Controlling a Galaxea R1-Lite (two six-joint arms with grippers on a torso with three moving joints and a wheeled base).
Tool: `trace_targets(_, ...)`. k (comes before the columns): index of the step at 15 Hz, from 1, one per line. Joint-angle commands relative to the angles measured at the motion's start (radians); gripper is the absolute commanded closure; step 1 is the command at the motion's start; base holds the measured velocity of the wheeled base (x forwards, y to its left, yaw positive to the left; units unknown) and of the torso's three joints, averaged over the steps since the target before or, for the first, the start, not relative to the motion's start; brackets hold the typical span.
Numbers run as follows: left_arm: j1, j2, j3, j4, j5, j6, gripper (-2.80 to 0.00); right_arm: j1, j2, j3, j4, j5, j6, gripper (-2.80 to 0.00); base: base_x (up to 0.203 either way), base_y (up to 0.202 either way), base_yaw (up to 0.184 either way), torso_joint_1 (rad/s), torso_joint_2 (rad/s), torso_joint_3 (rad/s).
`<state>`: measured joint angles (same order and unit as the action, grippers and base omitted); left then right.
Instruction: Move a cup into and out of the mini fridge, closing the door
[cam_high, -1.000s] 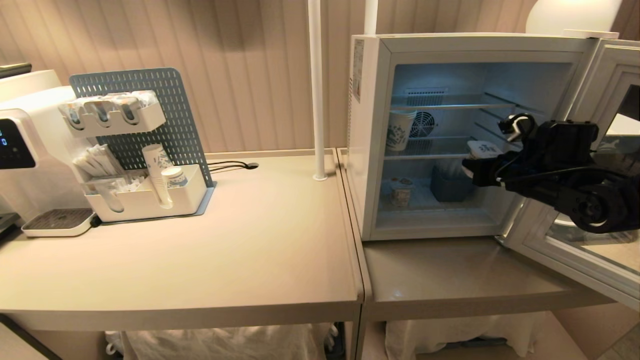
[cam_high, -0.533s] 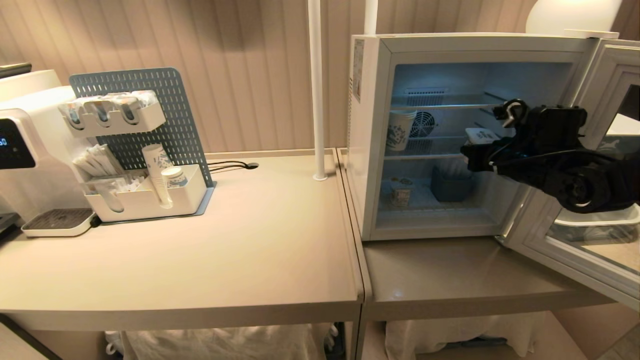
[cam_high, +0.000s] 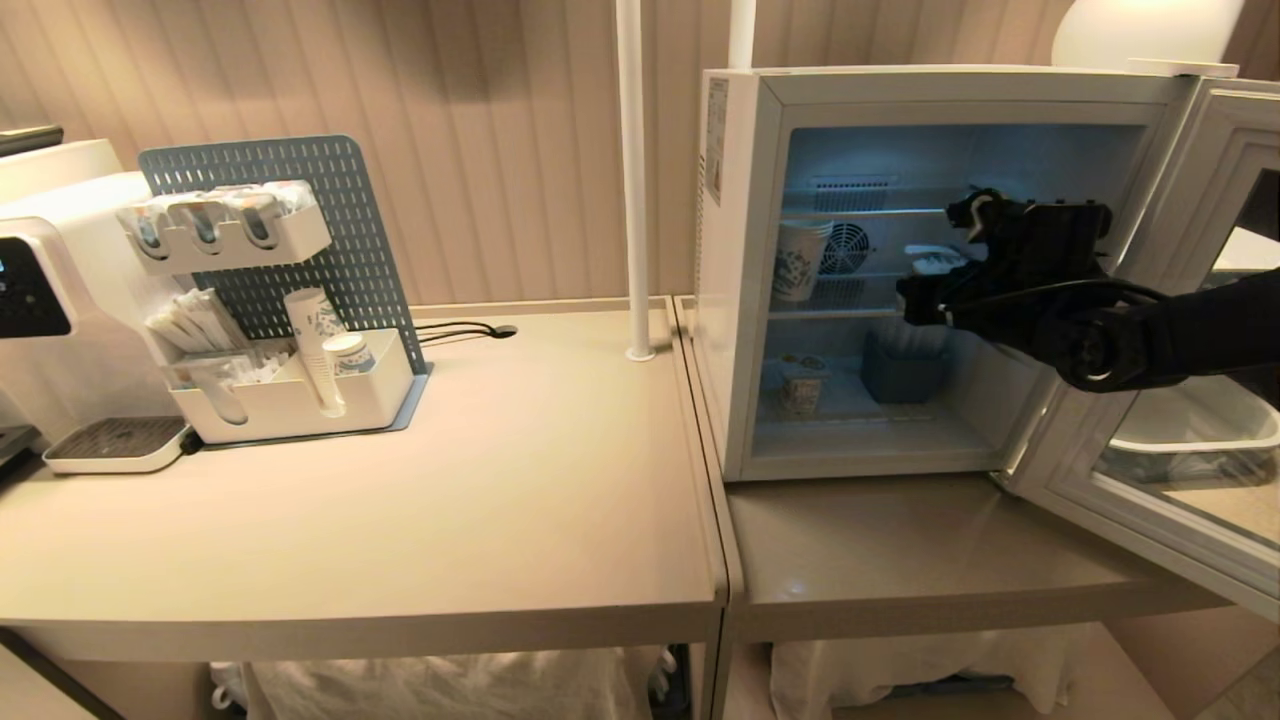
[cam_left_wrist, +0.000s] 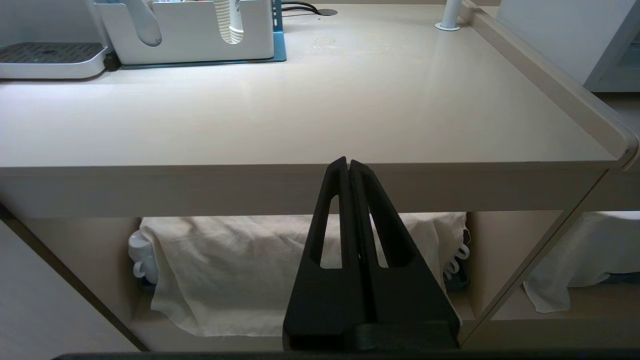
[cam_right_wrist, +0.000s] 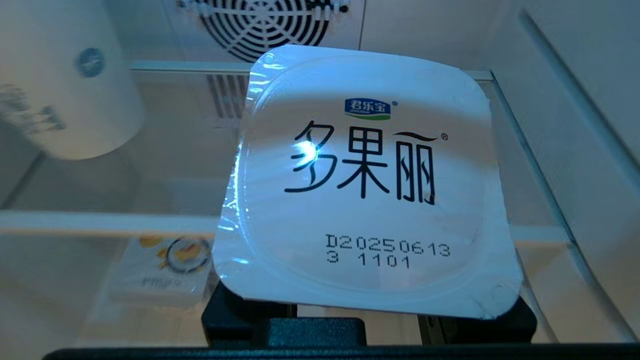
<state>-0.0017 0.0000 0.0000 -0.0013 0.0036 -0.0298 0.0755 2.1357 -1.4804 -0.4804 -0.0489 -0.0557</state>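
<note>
Right claw (cam_high: 925, 290) sits inside the open mini fridge (cam_high: 745, 270), right of centre in the head frame, just above the middle glass shelf (cam_high: 850, 312). It is pinching the cup (cam_right_wrist: 367, 180): in the right wrist frame the square foil lid fills the centre, with black lettering and a printed date code, and the black claw fingers (cam_right_wrist: 235, 312) show under its near edge on either side. In the head frame only a pale sliver of the cup (cam_high: 930, 258) shows ahead of the black wrist.

Door (cam_high: 1190, 330) is swung wide open, at the right edge of the head frame, hinged on the fridge's right side.

Fridge contents: a patterned paper cup (cam_high: 798, 260) stands on the middle shelf at left, in front of the round fan grille (cam_high: 848, 248). On the fridge floor, a second small tub (cam_high: 802, 383) with an orange-and-yellow lid at left and a dark blue-grey box (cam_high: 900, 368) near centre.

Left claw (cam_left_wrist: 348, 167) is pressed together, parked low in front of the counter (cam_left_wrist: 300, 115) edge, holding nothing; it is out of the head frame.

Left counter (cam_high: 400, 500), upper left of head frame: white organiser with blue pegboard (cam_high: 290, 290), stacked paper cups (cam_high: 318, 350) in it, and a white dispenser machine (cam_high: 40, 290) at the far left edge. White cloth (cam_left_wrist: 280, 270) lies on the shelf under the counter.
</note>
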Motion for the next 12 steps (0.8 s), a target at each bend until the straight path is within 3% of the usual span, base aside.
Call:
trace_targets(1, 0.0, 0.002, 0.002, 0.0, 0.001, -0.001, 0.0, 0.006, 0.053, -0.043, -0.001, -0.003, -0.001, 0.0, 0.0, 0.0, 0.0, 0.0, 0.0, 0.0)
trace_targets(12, 0.0, 0.002, 0.002, 0.0, 0.001, -0.001, 0.0, 0.006, 0.175, -0.207, 0.055, -0.016, -0.003, 0.0, 0.0, 0.0, 0.0, 0.0, 0.0, 0.0)
